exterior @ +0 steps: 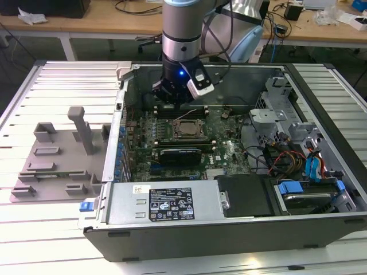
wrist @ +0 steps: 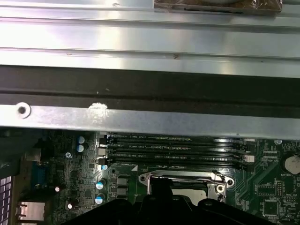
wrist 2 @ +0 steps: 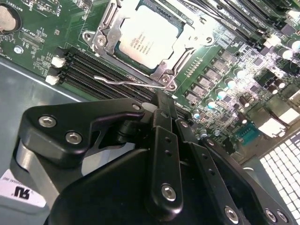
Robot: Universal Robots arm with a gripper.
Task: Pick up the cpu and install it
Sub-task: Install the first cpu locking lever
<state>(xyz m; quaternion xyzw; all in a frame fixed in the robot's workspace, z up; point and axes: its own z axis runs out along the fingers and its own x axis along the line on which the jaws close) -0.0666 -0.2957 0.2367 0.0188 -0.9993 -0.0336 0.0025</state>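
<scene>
Fingers (wrist 2: pixel 164 136) of the gripper (wrist 2: pixel 162 101) were seen together in the second wrist view, with nothing between them. The cpu (wrist 2: pixel 142 36) was lying in the socket (wrist 2: pixel 101 40) near the middle of the motherboard (wrist 2: pixel 33 47), so placing was judged done, though the latch lever (wrist 2: pixel 126 80) seemed not yet closed. In the first wrist view, the case wall (wrist: pixel 150 119) was seen just beside the memory slots (wrist: pixel 173 150). In the exterior view, little room was judged between gripper and that wall.

Pale silvery cpu (wrist 2: pixel 142 40), green motherboard (wrist 2: pixel 40 44), grey tray (exterior: pixel 51 172).
</scene>
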